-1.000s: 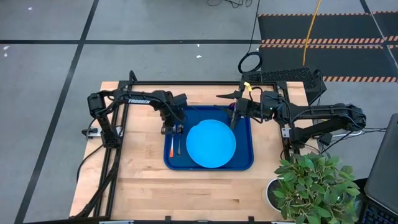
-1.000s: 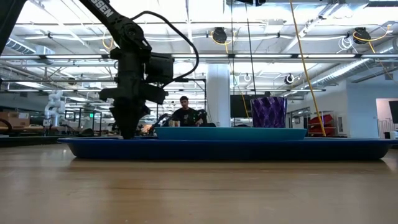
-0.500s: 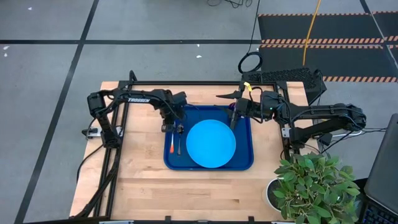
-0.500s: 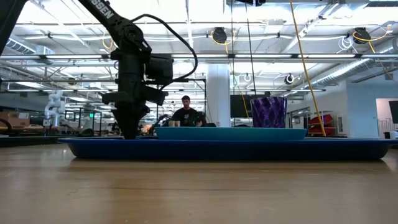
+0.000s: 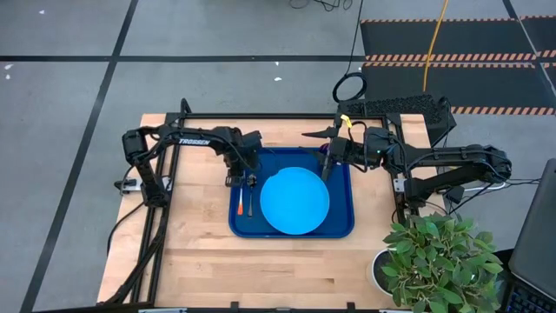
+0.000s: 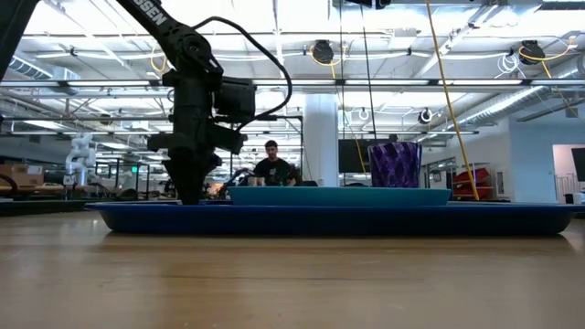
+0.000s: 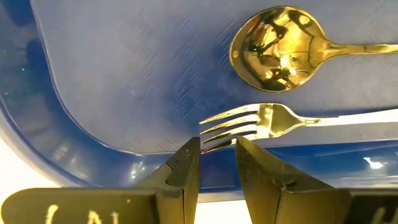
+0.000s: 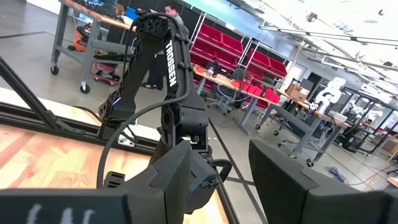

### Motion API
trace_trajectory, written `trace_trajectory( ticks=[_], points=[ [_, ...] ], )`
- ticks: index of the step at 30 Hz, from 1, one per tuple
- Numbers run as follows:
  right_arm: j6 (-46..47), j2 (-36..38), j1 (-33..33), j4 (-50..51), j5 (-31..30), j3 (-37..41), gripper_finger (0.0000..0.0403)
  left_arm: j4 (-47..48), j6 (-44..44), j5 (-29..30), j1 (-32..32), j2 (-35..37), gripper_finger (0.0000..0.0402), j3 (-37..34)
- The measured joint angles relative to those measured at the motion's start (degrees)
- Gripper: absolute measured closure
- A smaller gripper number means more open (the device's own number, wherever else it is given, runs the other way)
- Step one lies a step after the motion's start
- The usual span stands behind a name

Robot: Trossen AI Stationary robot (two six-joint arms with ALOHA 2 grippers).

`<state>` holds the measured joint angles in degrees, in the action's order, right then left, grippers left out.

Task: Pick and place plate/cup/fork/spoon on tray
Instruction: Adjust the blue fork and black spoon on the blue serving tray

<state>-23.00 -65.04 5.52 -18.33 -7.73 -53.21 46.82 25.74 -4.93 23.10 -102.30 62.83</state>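
The dark-blue tray [image 5: 340, 228] holds the sky-blue plate [image 5: 294, 201]. At its left side lie the fork [image 5: 239, 207] with an orange-red handle and, beside it, the dark spoon [image 5: 249, 205]. My left gripper [image 5: 238, 169] points down over the tray's far left part. It is open by a narrow gap, its fingertips [image 7: 217, 152] at the ends of the fork's tines [image 7: 239, 122]. The spoon's bowl [image 7: 277, 48] lies just beyond. The purple cup [image 6: 395, 164] stands on the tray's far right part. My right gripper [image 5: 327, 163] is open and level above it. My left gripper comes from above, pointing down, with its fingertips [image 7: 186, 163] either side of the lowest tine's end [image 7: 219, 144]. The fork lies flat on the tray. I cannot tell whether the fingers touch the tine.
A potted plant [image 5: 432, 256] stands at the table's near right corner. Bare wooden table [image 5: 200, 265] lies near and left of the tray. A person [image 6: 271, 167] sits in the room beyond the table.
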Motion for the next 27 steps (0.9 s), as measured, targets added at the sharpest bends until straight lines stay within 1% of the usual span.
trace_trajectory(
  ticks=[6,13,27],
  points=[
    [0.00,0.00,0.00,0.20,0.00,0.00,0.0245,0.48,0.00,-0.18,0.01,0.00,0.0298,0.00],
    [0.00,0.00,0.00,0.20,0.00,0.00,0.0245,3.22,0.44,-0.20,-0.01,0.00,0.0298,0.02],
    [-0.13,0.00,0.00,0.17,0.00,0.00,0.0245,2.46,1.09,-1.59,-0.16,0.00,0.0298,0.09]
  ],
)
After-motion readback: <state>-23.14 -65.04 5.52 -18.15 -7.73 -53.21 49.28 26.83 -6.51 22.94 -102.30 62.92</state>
